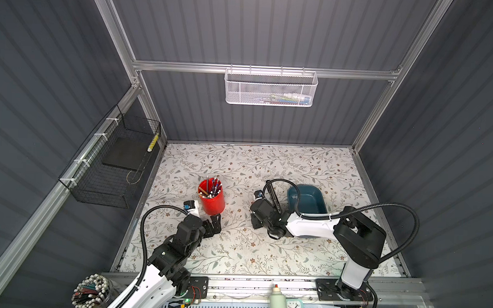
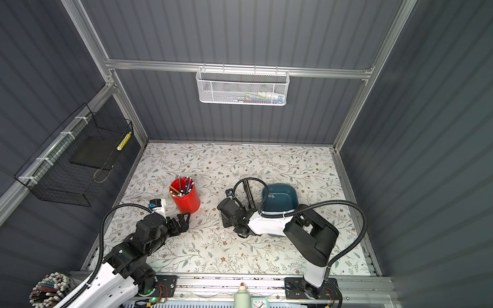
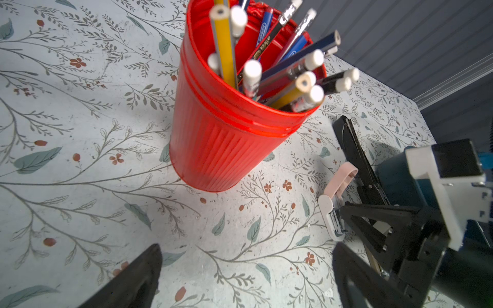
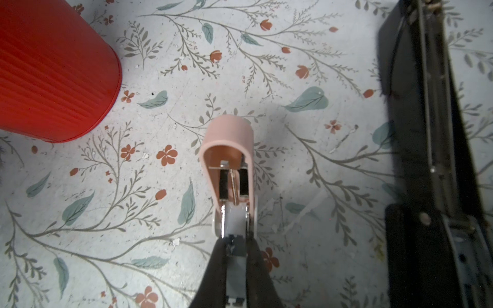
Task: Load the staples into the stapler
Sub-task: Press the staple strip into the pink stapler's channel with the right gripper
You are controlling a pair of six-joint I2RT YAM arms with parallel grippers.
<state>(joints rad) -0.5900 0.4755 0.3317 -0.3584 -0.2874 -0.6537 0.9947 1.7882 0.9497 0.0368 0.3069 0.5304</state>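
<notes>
Stapler (image 3: 356, 154): long, slim, matte black bar.

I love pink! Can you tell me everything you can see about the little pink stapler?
The pink stapler is small and looks plastic: a rounded pink lid swung open above a white base, with a shiny metal channel and thin rod inside. The right hand is shut on its metal part, holding it low over the flowered table, between a red pencil cup and a long black stapler.
</notes>
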